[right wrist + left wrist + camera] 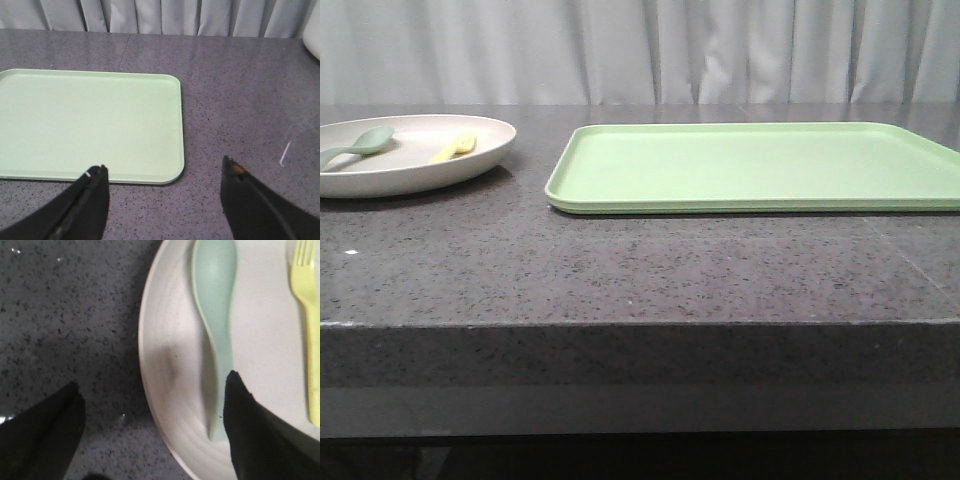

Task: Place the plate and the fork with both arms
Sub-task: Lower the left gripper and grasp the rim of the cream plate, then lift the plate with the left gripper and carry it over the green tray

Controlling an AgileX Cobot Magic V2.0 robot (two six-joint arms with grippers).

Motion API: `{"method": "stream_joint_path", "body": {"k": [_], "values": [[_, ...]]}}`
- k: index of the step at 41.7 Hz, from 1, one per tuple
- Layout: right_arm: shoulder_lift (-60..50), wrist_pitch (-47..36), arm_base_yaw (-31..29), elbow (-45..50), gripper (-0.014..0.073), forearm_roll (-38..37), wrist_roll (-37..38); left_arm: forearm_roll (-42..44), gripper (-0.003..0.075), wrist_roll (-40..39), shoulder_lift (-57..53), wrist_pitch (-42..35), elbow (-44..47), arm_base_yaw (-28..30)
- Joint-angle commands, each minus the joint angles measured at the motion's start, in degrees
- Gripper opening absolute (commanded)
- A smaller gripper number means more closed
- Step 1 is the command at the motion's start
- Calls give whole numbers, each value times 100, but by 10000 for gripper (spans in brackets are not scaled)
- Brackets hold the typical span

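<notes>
The cream-white plate (pixel 470 170) rests on the dark speckled table at the far left. On it lie the pale-yellow fork (pixel 455 148) and a grey-green spoon (pixel 360 143). In the left wrist view, my left gripper (pixel 153 380) is open and straddles the plate's (pixel 170 390) rim. One finger is over the table, the other over the plate by the end of the spoon's (pixel 216 300) handle. The fork (pixel 310 340) lies beyond that finger. My right gripper (pixel 163 163) is open and holds nothing, over bare table beside the tray's corner. Neither gripper shows in the front view.
A flat light-green tray (pixel 750 165) lies right of the plate, with nothing on it; it also shows in the right wrist view (pixel 85 120). A white object (pixel 314 30) pokes in at that view's edge. Grey curtains hang behind the table. The table's front edge (pixel 640 322) is near.
</notes>
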State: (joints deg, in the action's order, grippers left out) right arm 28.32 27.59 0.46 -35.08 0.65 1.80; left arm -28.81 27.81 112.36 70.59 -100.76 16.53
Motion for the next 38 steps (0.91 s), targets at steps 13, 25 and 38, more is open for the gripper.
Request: {"method": "stream_joint_path", "body": {"k": [13, 25, 38], "values": [[66, -453, -5, -203, 505, -65, -8, -476, 400, 34, 349, 7, -724, 13], [66, -448, -5, -203, 505, -65, -8, -612, 237, 34, 488, -4, -737, 13], [66, -448, -5, -203, 505, -65, -8, -633, 42, 34, 488, -154, -737, 13]]}}
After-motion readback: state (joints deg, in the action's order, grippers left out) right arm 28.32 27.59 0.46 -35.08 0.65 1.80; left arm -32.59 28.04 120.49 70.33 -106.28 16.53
